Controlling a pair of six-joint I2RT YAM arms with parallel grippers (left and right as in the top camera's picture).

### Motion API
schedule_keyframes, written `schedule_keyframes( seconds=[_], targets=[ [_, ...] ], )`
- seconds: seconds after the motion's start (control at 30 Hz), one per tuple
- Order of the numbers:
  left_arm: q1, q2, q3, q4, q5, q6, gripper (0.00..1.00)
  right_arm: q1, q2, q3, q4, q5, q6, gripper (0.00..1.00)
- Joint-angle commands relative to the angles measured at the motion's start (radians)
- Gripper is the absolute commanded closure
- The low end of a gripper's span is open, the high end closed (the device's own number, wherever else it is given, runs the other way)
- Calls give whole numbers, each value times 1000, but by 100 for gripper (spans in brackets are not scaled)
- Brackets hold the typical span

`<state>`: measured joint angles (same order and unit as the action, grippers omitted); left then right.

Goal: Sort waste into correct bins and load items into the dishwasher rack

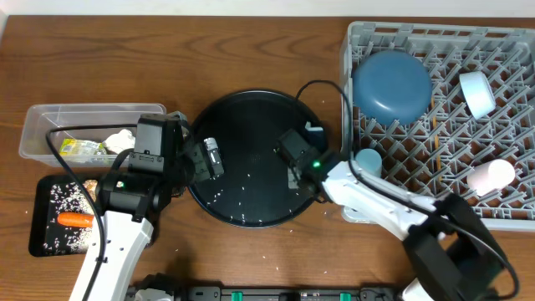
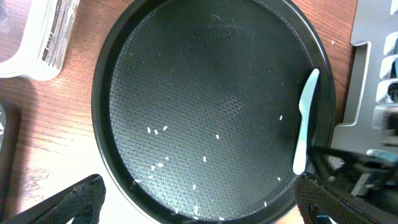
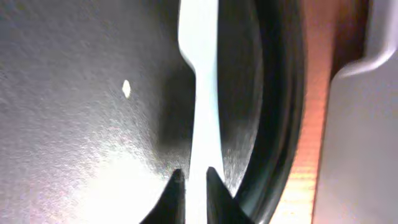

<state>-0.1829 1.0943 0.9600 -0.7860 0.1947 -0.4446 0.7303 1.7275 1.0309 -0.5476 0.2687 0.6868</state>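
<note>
The white plastic knife lies inside the right rim of the round black tray (image 1: 251, 94), on the side facing the dishwasher rack (image 1: 435, 32). Its long axis runs front to back along that rim, blade end away from the robot and handle end toward it. The right arm is plainly the nearer one, since its wrist sits over that edge of the tray.

The right claw (image 3: 196, 182) is down over the handle end. From its own camera the handle runs straight out ahead between the two fingertips (image 3: 176, 186), which are still above it. The jaws are drawn in to the handle's width and are just starting to open above it. The knife is still on the tray floor.

The left claw (image 2: 202, 200) hangs spread wide above the near side of the tray with nothing between its fingers. The knife lies well off to its right.
</note>
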Motion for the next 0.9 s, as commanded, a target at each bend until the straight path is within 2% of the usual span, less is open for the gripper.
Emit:
schedule_keyframes(
  seconds=[0.0,0.1,0.27,0.67,0.87],
  targets=[
    [5,3,11,-3,-13,6,2,-51,-35,-2,34,19,-32,89],
    [5,3,11,-3,-13,6,2,-87,-32,-2,79,8,-53,91],
    [5,3,11,-3,-13,6,2,-139,-32,-2,189,-24,-144,83],
    [5,3,11,-3,-13,6,2,-160,28,-2,379,-30,-138,85],
    [5,3,11,-3,-13,6,2,-161,127,-2,415,-26,-45,82]
  ],
)
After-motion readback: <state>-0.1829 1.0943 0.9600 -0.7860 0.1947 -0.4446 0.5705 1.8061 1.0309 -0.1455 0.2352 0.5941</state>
